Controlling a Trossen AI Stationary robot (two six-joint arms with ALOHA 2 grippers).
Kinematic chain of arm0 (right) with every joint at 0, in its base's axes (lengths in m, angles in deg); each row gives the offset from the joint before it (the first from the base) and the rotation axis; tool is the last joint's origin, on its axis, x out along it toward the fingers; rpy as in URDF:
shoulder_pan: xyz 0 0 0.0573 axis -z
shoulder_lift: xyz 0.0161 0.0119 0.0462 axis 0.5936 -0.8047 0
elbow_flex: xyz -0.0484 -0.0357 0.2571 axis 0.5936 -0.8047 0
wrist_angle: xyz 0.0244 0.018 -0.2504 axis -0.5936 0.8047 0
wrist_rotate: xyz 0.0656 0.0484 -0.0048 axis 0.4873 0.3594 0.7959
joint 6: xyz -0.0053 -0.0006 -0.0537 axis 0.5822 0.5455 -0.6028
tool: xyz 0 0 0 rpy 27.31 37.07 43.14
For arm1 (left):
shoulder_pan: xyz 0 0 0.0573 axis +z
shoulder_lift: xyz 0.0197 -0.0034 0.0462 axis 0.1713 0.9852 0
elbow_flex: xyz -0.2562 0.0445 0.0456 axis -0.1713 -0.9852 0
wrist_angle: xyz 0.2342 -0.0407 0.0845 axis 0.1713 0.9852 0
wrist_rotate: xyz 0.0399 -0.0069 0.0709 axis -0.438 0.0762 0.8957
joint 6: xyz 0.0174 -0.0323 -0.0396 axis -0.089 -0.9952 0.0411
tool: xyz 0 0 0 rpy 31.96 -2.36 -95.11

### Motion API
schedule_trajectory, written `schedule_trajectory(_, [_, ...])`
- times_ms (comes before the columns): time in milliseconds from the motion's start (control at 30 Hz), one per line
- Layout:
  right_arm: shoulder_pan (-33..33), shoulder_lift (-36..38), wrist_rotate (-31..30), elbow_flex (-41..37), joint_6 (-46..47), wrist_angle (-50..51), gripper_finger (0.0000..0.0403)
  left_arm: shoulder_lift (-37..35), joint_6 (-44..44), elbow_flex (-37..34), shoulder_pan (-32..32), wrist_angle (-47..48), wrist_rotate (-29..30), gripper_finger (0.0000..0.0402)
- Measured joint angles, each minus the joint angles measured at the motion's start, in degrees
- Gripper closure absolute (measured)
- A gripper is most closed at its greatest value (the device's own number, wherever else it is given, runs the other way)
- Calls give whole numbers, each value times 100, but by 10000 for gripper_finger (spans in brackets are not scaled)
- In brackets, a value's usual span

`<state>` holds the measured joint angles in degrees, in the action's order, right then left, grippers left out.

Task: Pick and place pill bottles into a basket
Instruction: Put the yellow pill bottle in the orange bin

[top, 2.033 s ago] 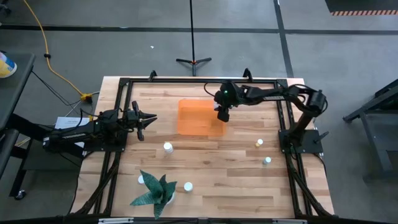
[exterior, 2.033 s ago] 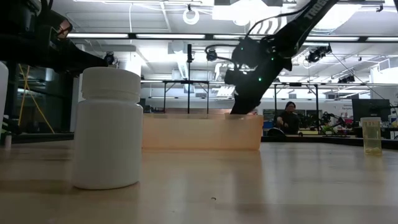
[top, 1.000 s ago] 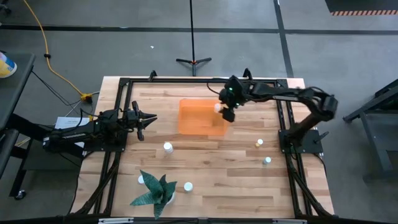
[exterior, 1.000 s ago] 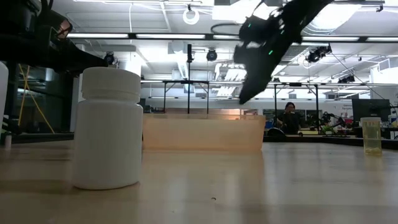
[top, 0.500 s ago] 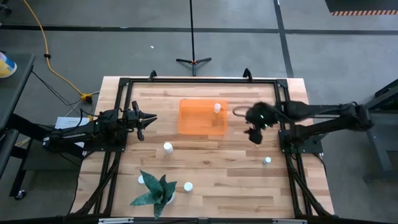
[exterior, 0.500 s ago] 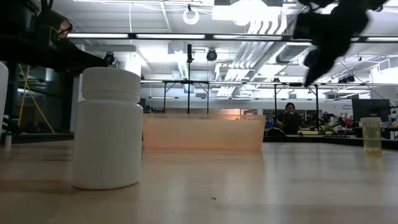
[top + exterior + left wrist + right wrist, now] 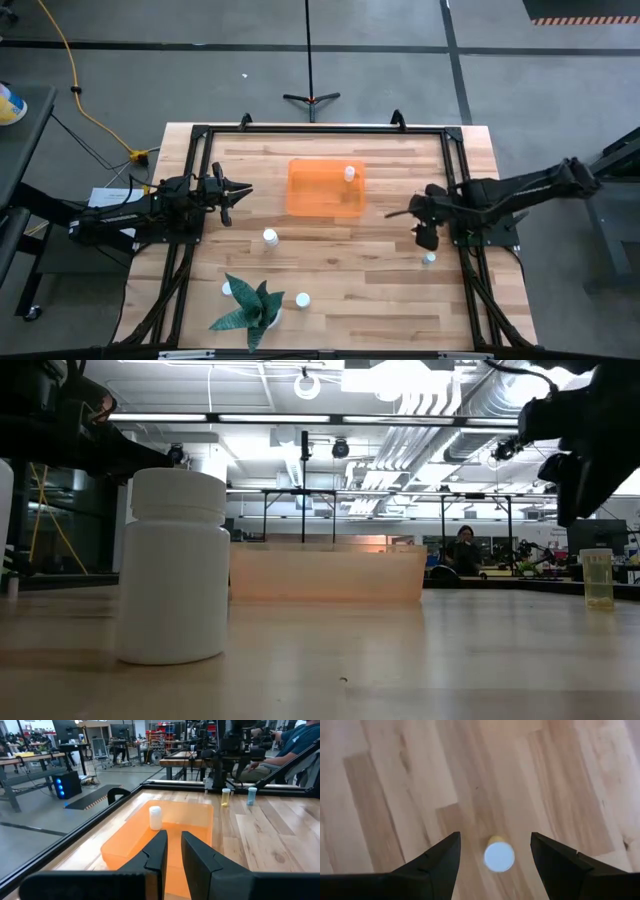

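6 pill bottles visible from above: 1 (image 7: 349, 173) inside the basket (image 7: 310, 200), 4 (image 7: 270, 237) (image 7: 302, 299) (image 7: 429, 258) loose on the counter (image 7: 350, 290), 1 yellowish bottle (image 7: 499, 855) under the right hand (image 7: 424, 236), fingers spread wide. Left hand (image 7: 243, 189) at counter's left edge, fingers nearly together, empty. Open wood between bottles.

Two dark, slim arms with wedge-shaped black fingers (image 7: 432, 865).
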<state>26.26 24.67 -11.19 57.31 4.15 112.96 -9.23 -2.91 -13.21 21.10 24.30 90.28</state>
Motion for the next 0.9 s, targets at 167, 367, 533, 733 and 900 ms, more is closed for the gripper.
schedule_trajectory(167, [-508, -66, -259, 0, -11, 77, 171, 1, -2, 1, 0, 1, 0, 309])
schedule_trajectory(367, [-780, -75, -285, 0, 249, -10, 171, 0, -3, 1, 0, 2, 0, 309])
schedule_trajectory(533, [-795, -148, -479, 0, 263, 50, 171, 2, -3, 2, -1, 2, 0, 309])
schedule_trajectory(733, [-786, -410, -335, 0, 744, 106, 171, 2, -3, 0, -1, 2, 0, 309])
schedule_trajectory(900, [-785, -676, -412, 2, 799, 214, 171, 1, -3, 0, -1, 2, 0, 309])
